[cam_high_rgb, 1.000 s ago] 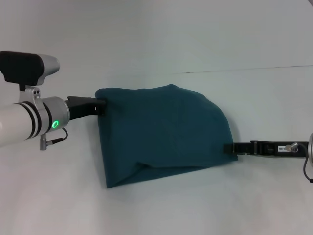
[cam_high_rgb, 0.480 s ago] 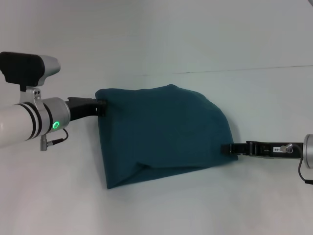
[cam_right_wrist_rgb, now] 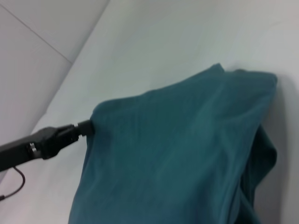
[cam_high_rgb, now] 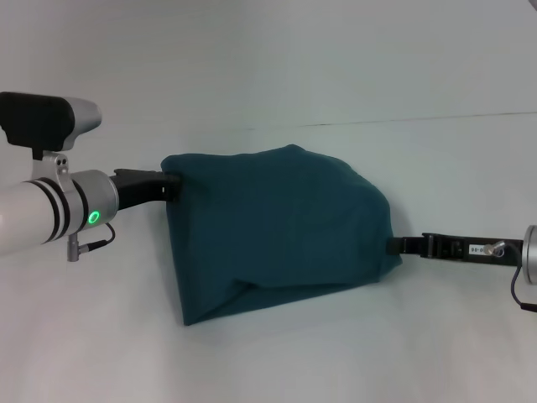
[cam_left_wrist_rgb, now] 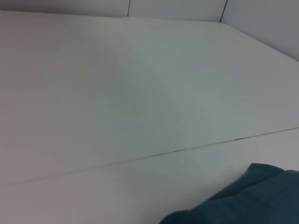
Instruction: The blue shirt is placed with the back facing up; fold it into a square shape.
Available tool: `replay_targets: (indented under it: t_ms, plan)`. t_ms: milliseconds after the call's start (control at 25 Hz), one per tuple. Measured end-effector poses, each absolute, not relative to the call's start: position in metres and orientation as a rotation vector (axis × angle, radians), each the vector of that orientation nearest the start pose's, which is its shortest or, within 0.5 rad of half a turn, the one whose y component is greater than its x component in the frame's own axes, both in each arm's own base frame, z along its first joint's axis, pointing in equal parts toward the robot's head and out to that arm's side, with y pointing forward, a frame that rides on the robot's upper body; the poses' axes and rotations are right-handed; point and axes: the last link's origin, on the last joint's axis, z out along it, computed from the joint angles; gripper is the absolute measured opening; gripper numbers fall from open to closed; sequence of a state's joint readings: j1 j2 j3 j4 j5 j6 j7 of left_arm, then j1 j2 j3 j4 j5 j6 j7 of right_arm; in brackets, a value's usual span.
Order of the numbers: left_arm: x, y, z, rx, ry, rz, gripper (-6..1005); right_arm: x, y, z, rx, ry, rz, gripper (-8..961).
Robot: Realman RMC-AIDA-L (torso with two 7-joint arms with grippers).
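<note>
The left gripper [cam_high_rgb: 174,185] pinches the shirt at its far-left corner, the right gripper [cam_high_rgb: 394,244] is still closing at its right edge.

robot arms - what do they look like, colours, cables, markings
The left arm is a white tube ending in a silver collar with black bands and a glowing green ring light; a black-and-silver camera block sits on top and a thin black cable loops below. Its left gripper is black. The right gripper is a slim black bar with a small white label, joined to a silver wrist with a thin black cable.
</note>
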State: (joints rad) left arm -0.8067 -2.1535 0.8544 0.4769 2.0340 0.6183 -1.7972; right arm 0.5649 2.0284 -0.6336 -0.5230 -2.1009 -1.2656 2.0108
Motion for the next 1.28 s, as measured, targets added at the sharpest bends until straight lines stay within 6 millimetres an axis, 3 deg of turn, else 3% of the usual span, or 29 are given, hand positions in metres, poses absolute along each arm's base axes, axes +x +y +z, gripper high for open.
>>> replay_targets:
  t_ms: [360, 880, 1280]
  plan:
    - [-0.235, 0.443, -0.051, -2.164, -1.005, -0.35, -2, 0.306, 0.359, 0.01, -2.225, 1.533, 0.685, 3]
    - [-0.238, 0.443, -0.048, -2.148, -1.013, -0.356, -2, 0.303, 0.364, 0.041, -2.218, 1.485, 0.725, 41]
    - [-0.24, 0.444, -0.045, -2.135, -1.009, -0.362, -2, 0.311, 0.364, 0.036, -2.217, 1.538, 0.593, 71]
